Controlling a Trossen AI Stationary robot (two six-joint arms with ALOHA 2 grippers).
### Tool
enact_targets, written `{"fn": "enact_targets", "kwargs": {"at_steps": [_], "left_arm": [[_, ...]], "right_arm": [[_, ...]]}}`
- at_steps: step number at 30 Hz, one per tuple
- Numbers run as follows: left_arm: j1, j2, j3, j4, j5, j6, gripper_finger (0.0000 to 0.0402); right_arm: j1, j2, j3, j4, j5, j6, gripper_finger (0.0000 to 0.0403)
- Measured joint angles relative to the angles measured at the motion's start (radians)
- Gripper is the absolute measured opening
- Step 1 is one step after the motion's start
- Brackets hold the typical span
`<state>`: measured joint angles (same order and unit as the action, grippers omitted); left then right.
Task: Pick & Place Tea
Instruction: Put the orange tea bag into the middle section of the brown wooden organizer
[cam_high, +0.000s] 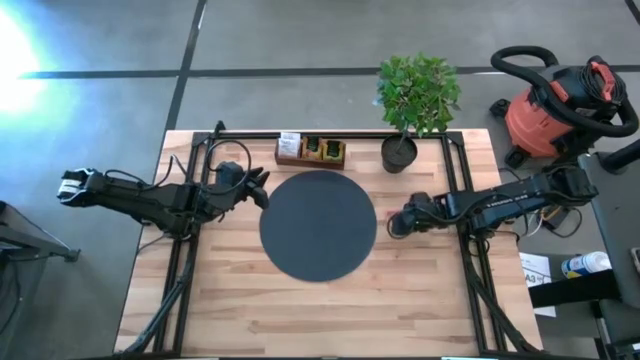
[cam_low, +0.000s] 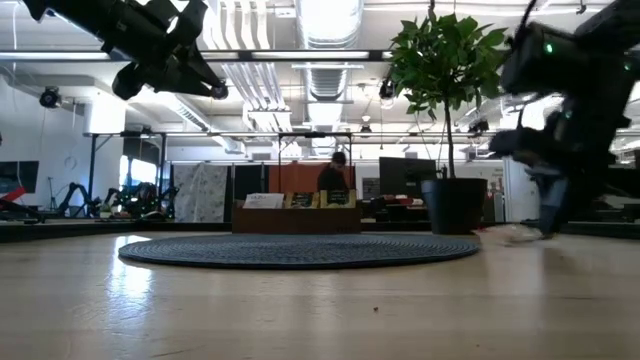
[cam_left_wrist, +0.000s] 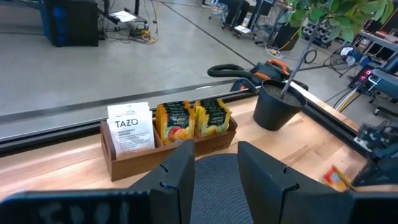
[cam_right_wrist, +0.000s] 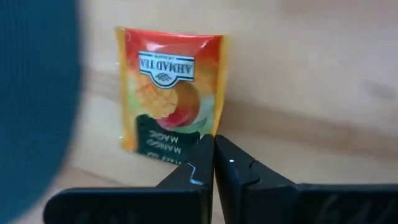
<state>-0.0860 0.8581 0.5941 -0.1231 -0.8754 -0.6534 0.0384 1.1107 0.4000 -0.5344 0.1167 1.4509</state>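
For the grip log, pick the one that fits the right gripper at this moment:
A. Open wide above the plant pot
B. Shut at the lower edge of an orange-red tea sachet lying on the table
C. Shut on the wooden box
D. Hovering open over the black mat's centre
B: in the right wrist view the right gripper has its fingers pressed together at the edge of the tea sachet, which lies flat on the wooden table beside the black mat.
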Motion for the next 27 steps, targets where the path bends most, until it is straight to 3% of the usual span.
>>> {"fn": "enact_targets", "kwargs": {"at_steps": [7,11,17,22,27], "left_arm": [[0.0,0.0,0.0,0.009,0.0,-0.001,0.0117],[0.008,0.0,0.0,0.012,0.005,-0.002,0.0117],[0.051,0.017,0.0,0.068,0.131,-0.017,0.0117],[0.065,0.059,0.0,0.121,0.174,-0.017,0.0117],[0.065,0.091,0.0,0.14,0.215,-0.033,0.0117]], "right_arm": [[-0.027,0.002,0.149,0.003,0.087,-0.234,0.0008],[-0.065,0.005,0.245,0.003,0.081,-0.415,0.0008],[-0.135,0.005,0.366,0.004,0.029,-0.604,0.0008],[-0.165,0.024,0.395,-0.004,-0.015,-0.643,0.0008],[-0.164,0.076,0.368,-0.082,-0.115,-0.522,0.0013]]}}
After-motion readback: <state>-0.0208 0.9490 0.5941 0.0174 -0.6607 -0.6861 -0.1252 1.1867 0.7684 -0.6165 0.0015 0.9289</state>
